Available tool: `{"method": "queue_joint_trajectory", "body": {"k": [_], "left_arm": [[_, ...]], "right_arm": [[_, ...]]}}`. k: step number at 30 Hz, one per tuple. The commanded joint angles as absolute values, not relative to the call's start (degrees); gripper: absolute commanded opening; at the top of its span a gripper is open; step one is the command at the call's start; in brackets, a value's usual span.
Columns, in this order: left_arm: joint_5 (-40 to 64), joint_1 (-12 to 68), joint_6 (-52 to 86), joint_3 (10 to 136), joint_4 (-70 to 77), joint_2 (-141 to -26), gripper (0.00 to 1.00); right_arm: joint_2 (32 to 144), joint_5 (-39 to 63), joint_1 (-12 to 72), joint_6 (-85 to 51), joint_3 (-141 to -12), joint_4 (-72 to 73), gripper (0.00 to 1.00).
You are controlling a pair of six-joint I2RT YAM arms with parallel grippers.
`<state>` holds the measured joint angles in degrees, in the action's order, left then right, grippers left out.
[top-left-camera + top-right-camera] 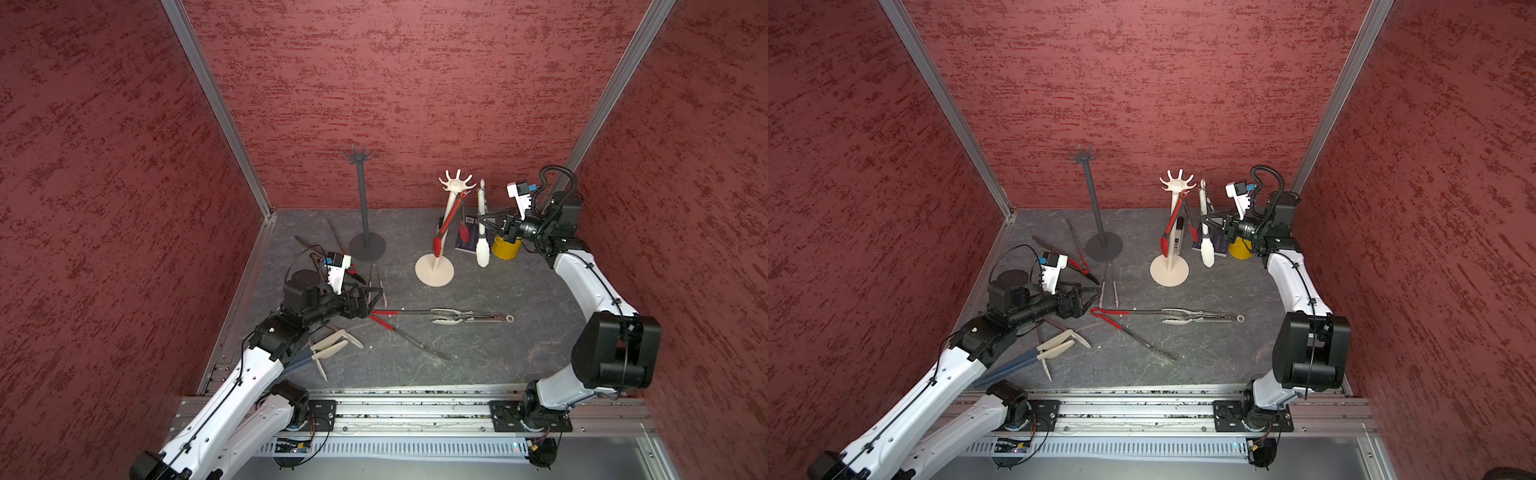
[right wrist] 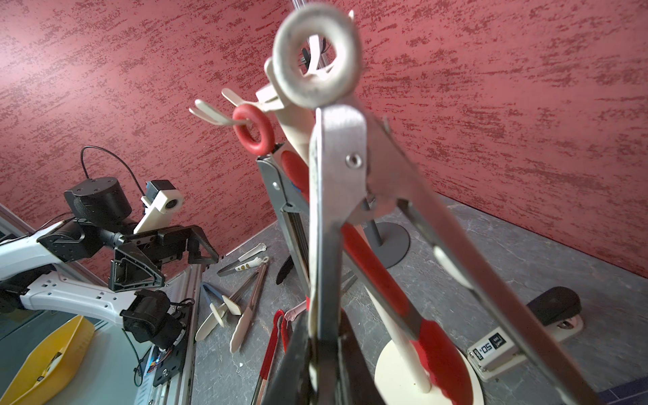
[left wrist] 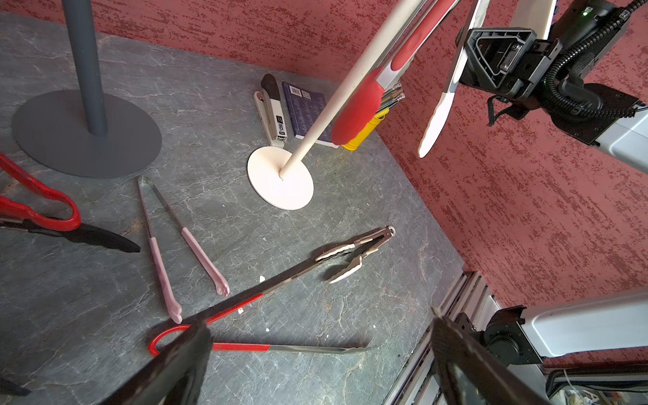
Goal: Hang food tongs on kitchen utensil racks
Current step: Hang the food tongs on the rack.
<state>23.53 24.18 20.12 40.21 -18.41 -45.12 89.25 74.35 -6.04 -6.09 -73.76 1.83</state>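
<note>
Our right gripper, clamped on the white-tipped tongs, holds their ring just beside the cream rack. We judge a nudge could topple its pole or unhook the red tongs. Our left gripper hovers well above the table, jaws apart.

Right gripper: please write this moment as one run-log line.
right gripper: shut on white tongs, upright beside cream rack | red tongs: hanging on cream rack | left gripper: open
</note>
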Motion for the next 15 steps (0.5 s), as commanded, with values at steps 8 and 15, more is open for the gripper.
{"method": "queue_joint_trajectory", "body": {"k": [8, 15], "left_arm": [[23.3, 24.5, 20.4, 40.8, -17.2, -44.8, 1.0], [23.2, 24.5, 20.5, 40.3, -17.2, -44.1, 1.0]], "right_arm": [[89.6, 76.6, -4.4, -4.7, -77.9, 1.8, 0.0], [90.3, 76.6, -4.0, -4.5, -78.7, 0.6, 0.0]]}}
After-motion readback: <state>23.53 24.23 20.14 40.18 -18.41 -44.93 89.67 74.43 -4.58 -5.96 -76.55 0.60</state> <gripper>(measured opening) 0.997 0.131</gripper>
